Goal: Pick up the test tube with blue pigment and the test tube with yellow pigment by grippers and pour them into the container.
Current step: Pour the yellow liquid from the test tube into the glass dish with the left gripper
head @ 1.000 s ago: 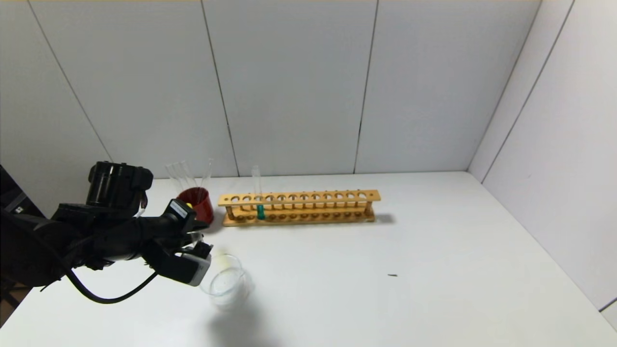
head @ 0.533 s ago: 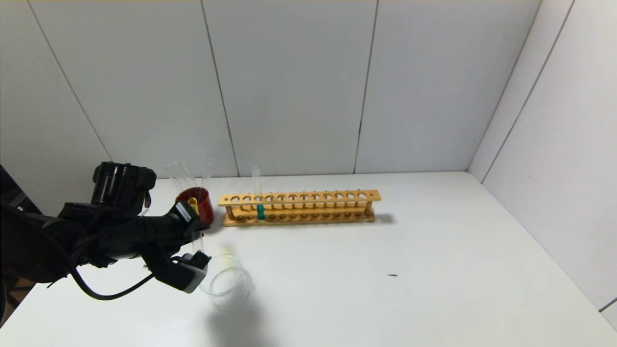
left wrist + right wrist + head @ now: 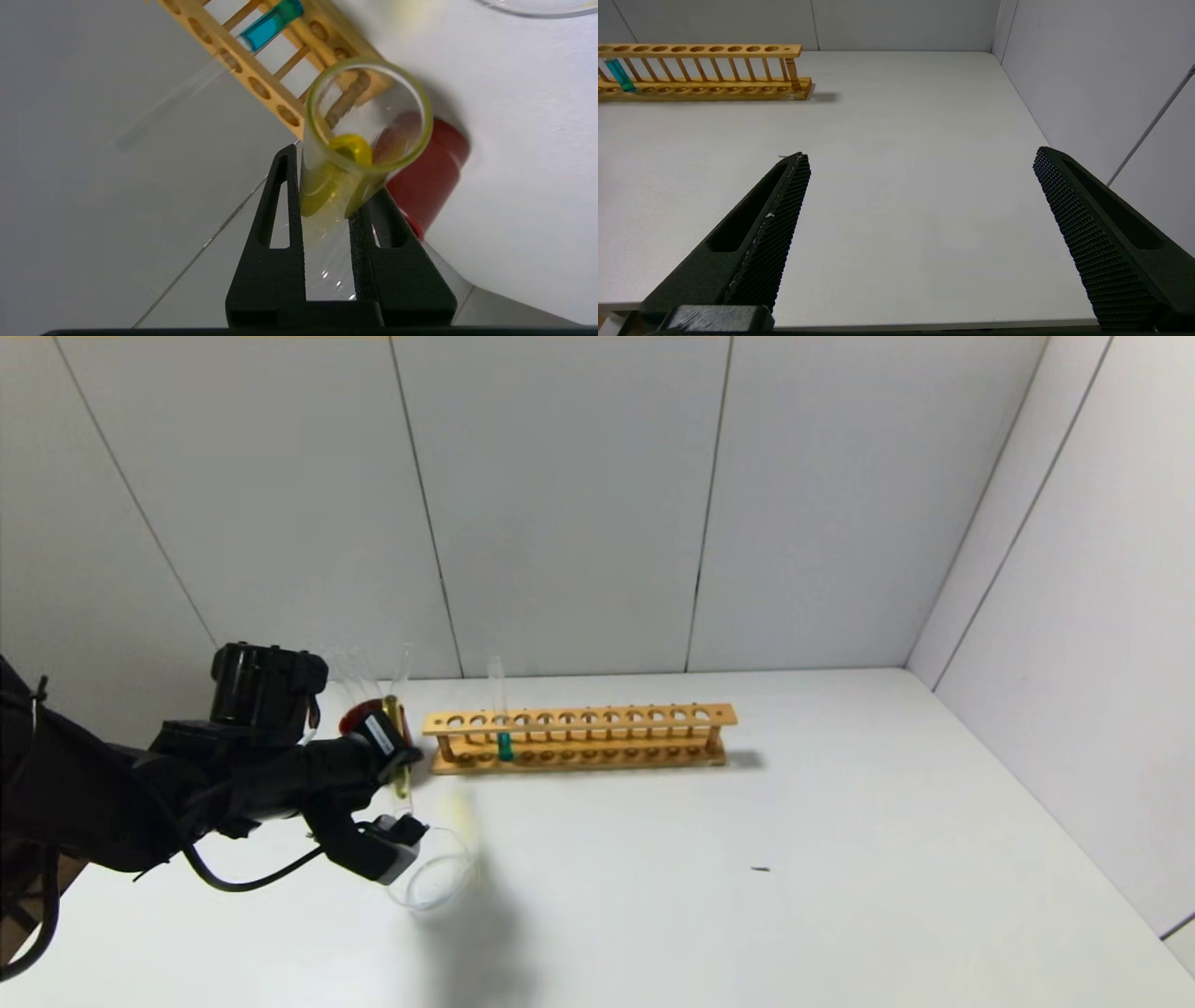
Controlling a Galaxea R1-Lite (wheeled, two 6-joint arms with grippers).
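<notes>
My left gripper (image 3: 396,767) is shut on the test tube with yellow pigment (image 3: 400,747) and holds it tipped, mouth down, above the table, just behind the container (image 3: 437,879), a clear glass dish. In the left wrist view the fingers (image 3: 285,196) clamp the tube (image 3: 366,116), its open mouth faces the camera, and yellow liquid sits close to the mouth. The test tube with blue pigment (image 3: 504,744) stands in the wooden rack (image 3: 597,735); it also shows in the left wrist view (image 3: 268,25) and the right wrist view (image 3: 619,74). My right gripper (image 3: 920,156) is open and empty over the table's near right part.
A dark red cup (image 3: 362,717) with several colourless tubes stands left of the rack, partly hidden behind my left gripper; it shows in the left wrist view (image 3: 432,177). A small dark speck (image 3: 760,869) lies on the table. Walls close the back and right.
My left gripper has moved a little to the right and has turned, tipping the yellow tube.
</notes>
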